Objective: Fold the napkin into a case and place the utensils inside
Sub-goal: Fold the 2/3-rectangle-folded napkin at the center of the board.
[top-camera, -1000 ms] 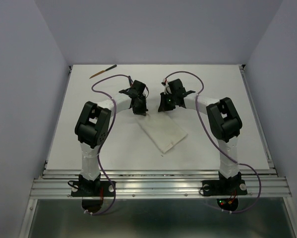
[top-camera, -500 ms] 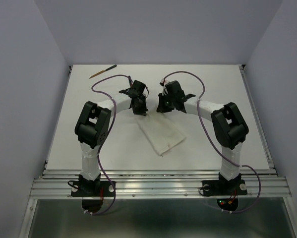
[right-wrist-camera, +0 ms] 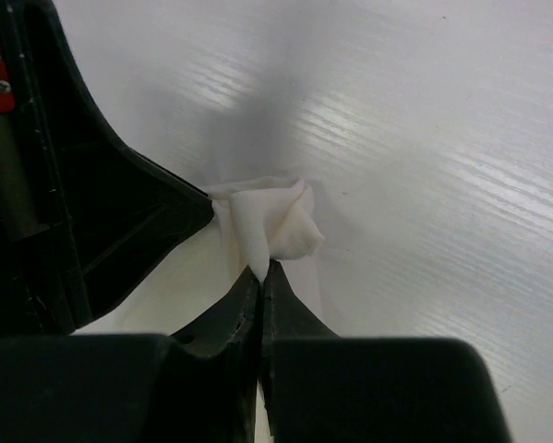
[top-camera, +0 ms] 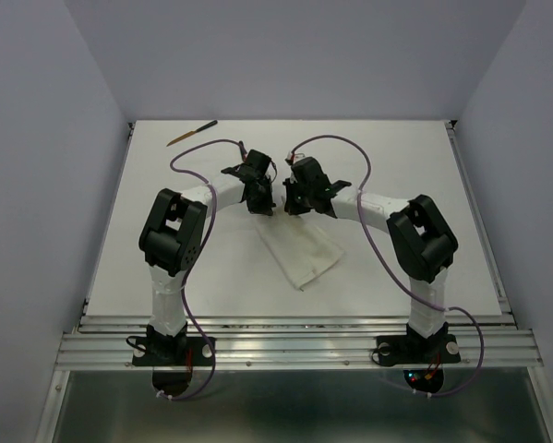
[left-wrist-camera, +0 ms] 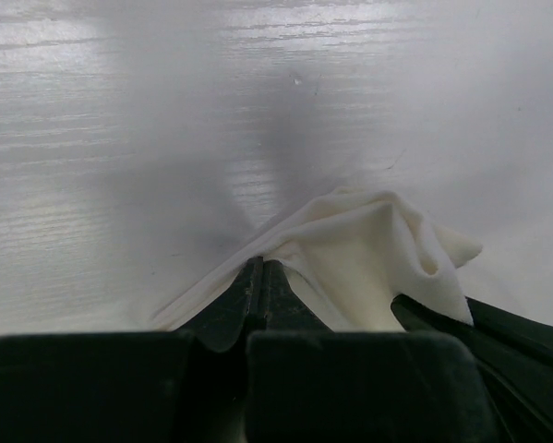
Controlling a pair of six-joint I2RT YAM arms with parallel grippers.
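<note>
1. The napkin [top-camera: 302,251] lies folded in the middle of the table [top-camera: 424,185], with its far end bunched up.
2. The left fingers [left-wrist-camera: 258,275] are pinched tight on that bunched edge.
3. The right fingers [right-wrist-camera: 262,277] are closed on the same edge, just beside them.
4. One utensil [top-camera: 191,134] lies at the table's far left corner, well apart from the napkin.

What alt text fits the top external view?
The left gripper and right gripper, close together, are each shut on the far end of the white napkin at mid-table. One wooden utensil lies apart near the table's far left corner.
</note>
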